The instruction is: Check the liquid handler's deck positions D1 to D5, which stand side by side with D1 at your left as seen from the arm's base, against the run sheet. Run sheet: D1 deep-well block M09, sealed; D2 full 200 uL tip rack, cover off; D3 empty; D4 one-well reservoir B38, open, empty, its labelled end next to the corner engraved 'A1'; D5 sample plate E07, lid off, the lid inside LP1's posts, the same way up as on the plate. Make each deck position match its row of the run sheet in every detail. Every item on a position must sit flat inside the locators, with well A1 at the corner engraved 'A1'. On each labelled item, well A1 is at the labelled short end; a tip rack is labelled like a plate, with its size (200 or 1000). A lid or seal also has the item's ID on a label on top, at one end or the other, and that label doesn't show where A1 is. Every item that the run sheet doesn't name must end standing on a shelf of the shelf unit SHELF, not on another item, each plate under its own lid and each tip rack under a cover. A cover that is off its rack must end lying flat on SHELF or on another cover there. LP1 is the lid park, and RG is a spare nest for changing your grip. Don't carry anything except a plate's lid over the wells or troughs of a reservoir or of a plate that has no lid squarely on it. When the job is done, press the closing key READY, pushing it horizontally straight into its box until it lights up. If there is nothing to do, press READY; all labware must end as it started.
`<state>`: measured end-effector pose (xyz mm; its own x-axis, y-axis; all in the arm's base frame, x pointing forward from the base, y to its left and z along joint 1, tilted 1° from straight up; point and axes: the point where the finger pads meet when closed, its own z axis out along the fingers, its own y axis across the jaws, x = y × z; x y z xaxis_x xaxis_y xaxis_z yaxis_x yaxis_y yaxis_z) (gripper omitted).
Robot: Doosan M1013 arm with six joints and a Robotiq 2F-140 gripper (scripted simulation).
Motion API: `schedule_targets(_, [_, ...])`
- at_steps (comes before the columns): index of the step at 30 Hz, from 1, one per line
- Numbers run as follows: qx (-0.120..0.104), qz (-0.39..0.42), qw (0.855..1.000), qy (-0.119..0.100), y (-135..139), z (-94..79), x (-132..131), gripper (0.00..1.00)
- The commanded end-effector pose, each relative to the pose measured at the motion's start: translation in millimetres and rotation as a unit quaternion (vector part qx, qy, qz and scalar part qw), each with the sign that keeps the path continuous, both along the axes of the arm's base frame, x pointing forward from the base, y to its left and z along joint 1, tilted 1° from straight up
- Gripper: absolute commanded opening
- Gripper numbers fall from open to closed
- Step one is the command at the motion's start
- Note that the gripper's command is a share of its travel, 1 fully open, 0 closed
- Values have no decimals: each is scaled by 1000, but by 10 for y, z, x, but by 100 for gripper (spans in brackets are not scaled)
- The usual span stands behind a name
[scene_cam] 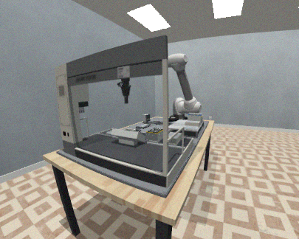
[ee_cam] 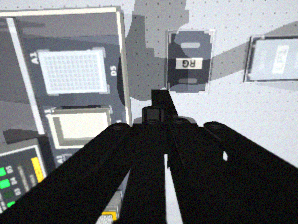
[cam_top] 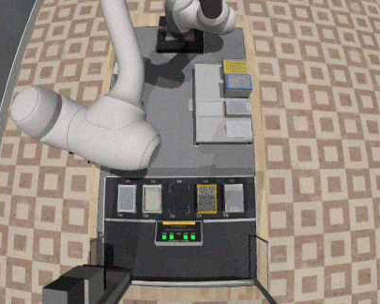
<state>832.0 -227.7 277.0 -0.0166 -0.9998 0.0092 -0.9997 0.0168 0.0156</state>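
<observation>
In the overhead view the deck row holds, from image right to left, a grey sealed block (cam_top: 234, 197), a yellow tip rack without cover (cam_top: 206, 198), an empty position (cam_top: 179, 197), a pale reservoir (cam_top: 152, 198) and a white well plate (cam_top: 127, 198). The wrist view shows the well plate (ee_cam: 73, 71) at the mark D5 and the open, empty reservoir (ee_cam: 78, 125) beside it. My gripper (ee_cam: 159, 103) is shut and empty. It hangs over the grey plate between the deck edge and the spare nest RG (ee_cam: 189, 62). In the overhead view my arm (cam_top: 104, 127) hides it.
A flat grey labelled piece (ee_cam: 272, 57) lies in a framed spot right of RG. The shelf unit (cam_top: 221, 98) holds a yellow rack (cam_top: 235, 67), a blue rack (cam_top: 238, 83) and two grey plates. A key box with green lights (cam_top: 178, 232) sits in front of the deck. The handler's frame (scene_cam: 115, 66) spans above.
</observation>
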Motion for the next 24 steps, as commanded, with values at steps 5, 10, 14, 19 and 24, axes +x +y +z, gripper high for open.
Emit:
schedule_targets(5, [-3, -54, 999, -4, 64, 31, -6, 10])
schedule_targets(10, [-3, -54, 999, -3, 111, 44, -6, 10])
schedule_targets(14, [-3, -55, 998, -4, 92, 48, -7, 10])
schedule_targets(19, [-3, -54, 999, -3, 92, 46, -7, 10])
schedule_targets(24, [-3, -54, 999, -3, 92, 46, -7, 10])
